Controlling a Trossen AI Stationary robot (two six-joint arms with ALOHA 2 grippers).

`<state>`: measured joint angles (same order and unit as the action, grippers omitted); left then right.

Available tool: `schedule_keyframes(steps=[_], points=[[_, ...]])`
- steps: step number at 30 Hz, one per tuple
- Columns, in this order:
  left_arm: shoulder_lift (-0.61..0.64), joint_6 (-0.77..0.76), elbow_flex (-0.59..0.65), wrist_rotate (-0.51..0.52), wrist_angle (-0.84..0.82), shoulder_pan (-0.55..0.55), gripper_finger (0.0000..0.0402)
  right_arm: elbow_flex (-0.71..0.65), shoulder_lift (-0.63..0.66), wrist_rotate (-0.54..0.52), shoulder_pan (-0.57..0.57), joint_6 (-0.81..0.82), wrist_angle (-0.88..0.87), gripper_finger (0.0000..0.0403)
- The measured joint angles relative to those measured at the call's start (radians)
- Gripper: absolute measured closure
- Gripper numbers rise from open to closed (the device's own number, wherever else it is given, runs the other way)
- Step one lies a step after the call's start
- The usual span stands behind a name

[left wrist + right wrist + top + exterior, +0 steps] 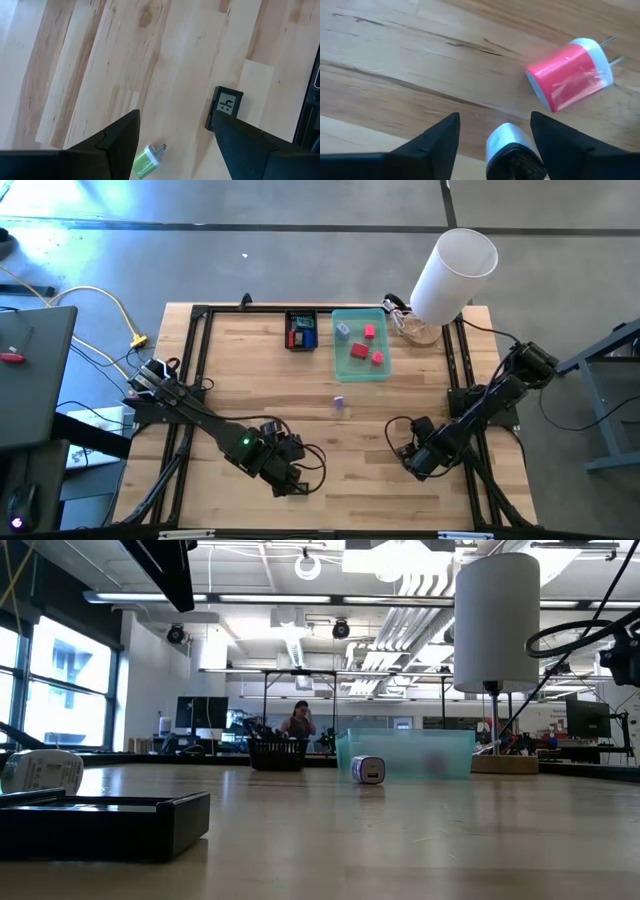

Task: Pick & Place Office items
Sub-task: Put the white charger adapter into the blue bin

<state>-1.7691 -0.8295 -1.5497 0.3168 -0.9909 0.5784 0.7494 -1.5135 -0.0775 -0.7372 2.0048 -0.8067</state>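
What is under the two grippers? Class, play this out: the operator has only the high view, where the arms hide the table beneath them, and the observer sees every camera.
Observer: In the left wrist view, a green plug adapter lies on the table between the left gripper's open jaws.
Operator: Anything else near it?
Observer: A small black display unit lies flat just outside one of that gripper's fingers.
Operator: And the right side?
Observer: The right gripper has its jaws open on either side of a black piece with a white end.
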Motion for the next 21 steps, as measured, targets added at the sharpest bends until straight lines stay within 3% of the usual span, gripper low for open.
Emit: schedule_keyframes(steps=[11,21], points=[[0.000,-0.002,0.002,-0.001,0.000,0.025,0.0160,0.000,0.000,0.030,0.005,-0.001,0.023,0.0223],[0.000,-0.002,0.002,0.004,0.000,0.042,0.0160,0.000,0.000,0.032,0.005,-0.001,0.035,0.0241]])
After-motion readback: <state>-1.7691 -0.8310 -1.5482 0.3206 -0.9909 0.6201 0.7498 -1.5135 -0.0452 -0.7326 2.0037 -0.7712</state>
